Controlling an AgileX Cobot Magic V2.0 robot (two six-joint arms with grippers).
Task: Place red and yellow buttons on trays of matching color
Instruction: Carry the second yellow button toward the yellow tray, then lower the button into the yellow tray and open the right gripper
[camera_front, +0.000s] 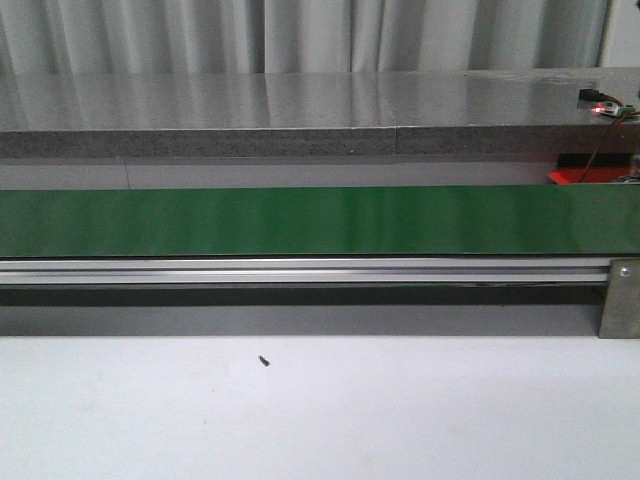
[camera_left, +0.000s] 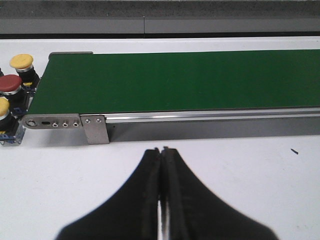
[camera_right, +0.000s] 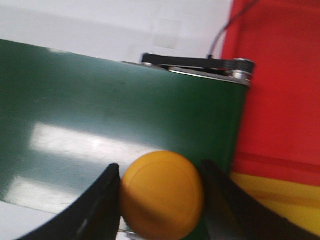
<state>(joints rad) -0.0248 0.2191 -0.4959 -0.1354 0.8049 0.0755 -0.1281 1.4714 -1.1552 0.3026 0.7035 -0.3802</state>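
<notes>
A round yellow button (camera_right: 161, 194) with a smooth, slightly domed plastic cap sits between the two black fingers (camera_right: 104, 205) of the right gripper (camera_right: 160, 200). The fingers press against its sides, so the gripper is clamped on it. The button hangs over the end of a green belt (camera_right: 100, 125), close to the belt's near edge. The belt is matte green with soft glare patches. Beyond its end lies a flat red tray (camera_right: 280, 85), and next to that, a yellow tray (camera_right: 280, 200), their edges touching. A dark roller bracket (camera_right: 200, 62) caps the belt's end.

In the left wrist view, the left gripper (camera_left: 161, 200) has its black, curved fingers pressed flat together with nothing between them. It hovers over the white table (camera_left: 65, 190), just in front of the belt's (camera_left: 190, 80) metal side rail (camera_left: 200, 116). Past the belt's other end stands a cluster of push buttons on dark bases: one yellow cap (camera_left: 21, 61), one red cap (camera_left: 10, 83), and another yellow cap (camera_left: 3, 107) partly cut off by the frame edge.

The front view shows the belt (camera_front: 320, 220) running across the whole width, an aluminium rail (camera_front: 300, 270) below it, a grey speckled shelf (camera_front: 300, 110) behind, and a small dark speck (camera_front: 264, 361) on the white table (camera_front: 320, 420). Neither gripper appears there.
</notes>
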